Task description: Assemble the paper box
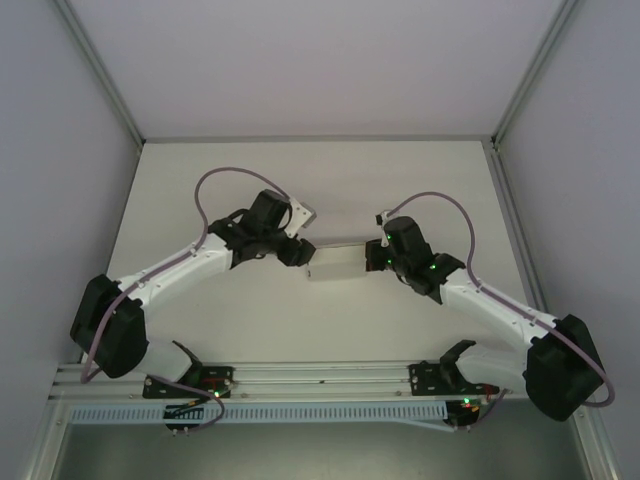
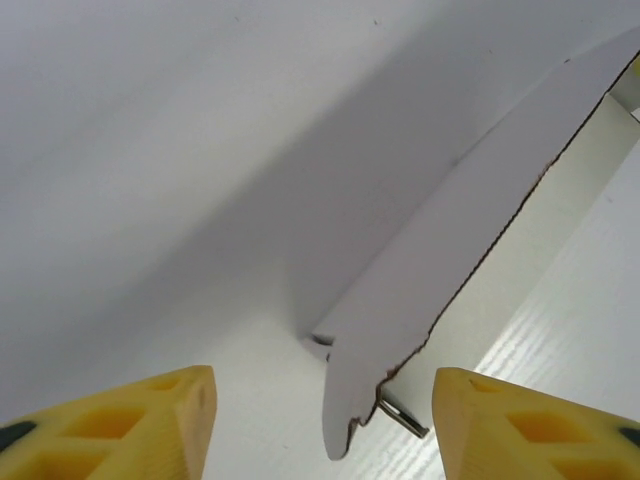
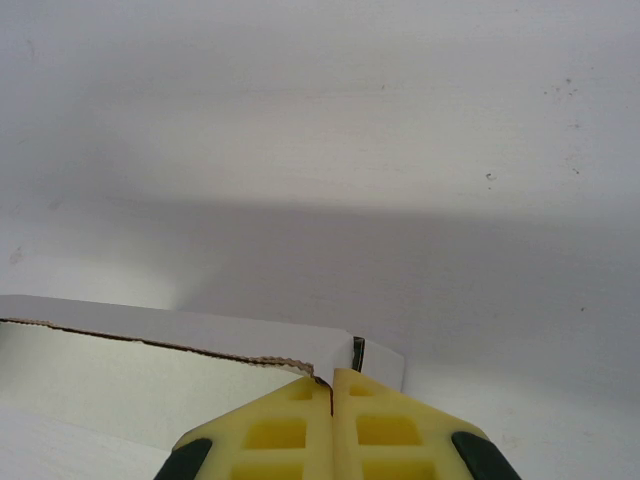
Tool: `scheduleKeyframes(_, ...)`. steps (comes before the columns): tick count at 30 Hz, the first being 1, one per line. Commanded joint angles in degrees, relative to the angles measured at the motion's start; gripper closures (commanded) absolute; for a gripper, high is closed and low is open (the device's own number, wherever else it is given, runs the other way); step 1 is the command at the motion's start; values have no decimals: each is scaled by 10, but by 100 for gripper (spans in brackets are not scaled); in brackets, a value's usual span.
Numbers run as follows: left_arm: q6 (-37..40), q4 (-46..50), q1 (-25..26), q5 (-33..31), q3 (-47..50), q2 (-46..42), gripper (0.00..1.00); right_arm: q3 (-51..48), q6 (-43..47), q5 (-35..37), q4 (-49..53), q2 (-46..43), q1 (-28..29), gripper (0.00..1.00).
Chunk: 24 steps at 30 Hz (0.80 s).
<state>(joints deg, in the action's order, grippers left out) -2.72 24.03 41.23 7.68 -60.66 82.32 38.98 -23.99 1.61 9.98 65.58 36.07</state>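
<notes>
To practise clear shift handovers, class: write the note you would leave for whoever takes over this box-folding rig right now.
Left gripper: fingers apart, straddling a raised flap at the left end of the paper box, not gripping it.
Right gripper: fingers shut, apparently pinching the box's right end.
Box: held up above the table, between the two arms.
Done: a side wall stands up; the top is open.
Left: probably folding and tucking the loose end flaps, then closing the box.
</notes>
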Motion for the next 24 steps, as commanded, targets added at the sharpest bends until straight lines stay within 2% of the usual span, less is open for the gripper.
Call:
scheduleKeyframes(1,-27,-14,2,32,-1,-7,50,1,7,12,73,11,4,100)
scheduleKeyframes(3,-31,-13,3,34,-3,5,56,2,6,11,73,11,5,100)
scheduleKeyframes(7,-42,-8,5,35,-7,25,79,1,6,9,72,13,4,100)
scheduleKeyframes(12,-56,-12,17,34,-2,22,84,0,3,3,69,18,7,100)
scheduleKeyframes(15,-86,-11,16,33,-10,29,99,-1,1,15,67,28,16,100)
scheduleKeyframes(19,-167,19,16,31,-42,64,100,9,-30,73,87,43,43,100)
scheduleKeyframes(24,-239,28,17,49,-47,82,100,21,-108,223,114,64,121,100)
